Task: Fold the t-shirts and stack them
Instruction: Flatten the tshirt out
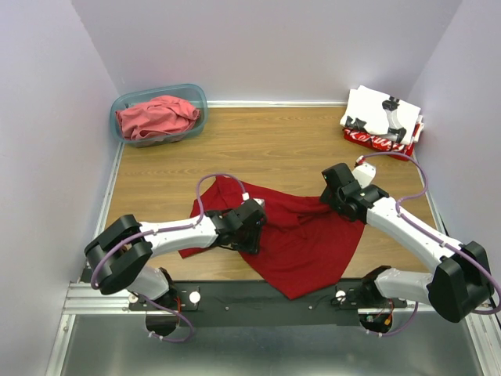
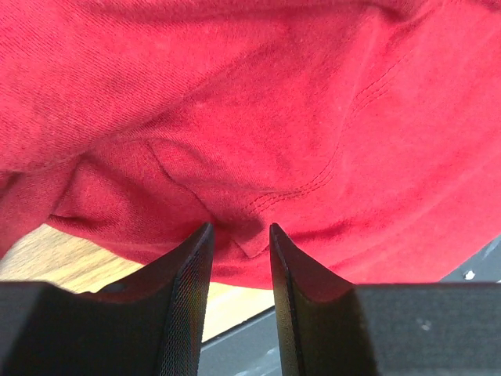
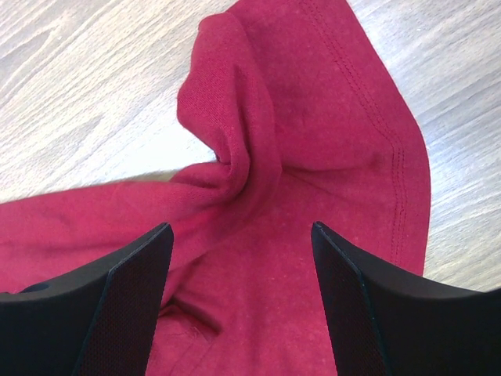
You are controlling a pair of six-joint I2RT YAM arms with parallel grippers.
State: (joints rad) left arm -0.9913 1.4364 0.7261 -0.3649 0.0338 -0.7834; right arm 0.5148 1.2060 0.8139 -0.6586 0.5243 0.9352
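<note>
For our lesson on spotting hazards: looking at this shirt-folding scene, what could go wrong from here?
The deep red t-shirt has a corner draped over the near edge of the table; it could slide or snag. The left hand brackets a bunched fold and may pinch several layers.

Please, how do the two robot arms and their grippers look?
Both arms have white links and bulky black joints: left arm, right arm. A purple cable loops along each. The left gripper and right gripper have black wedge-shaped fingers, finely dotted inside.
</note>
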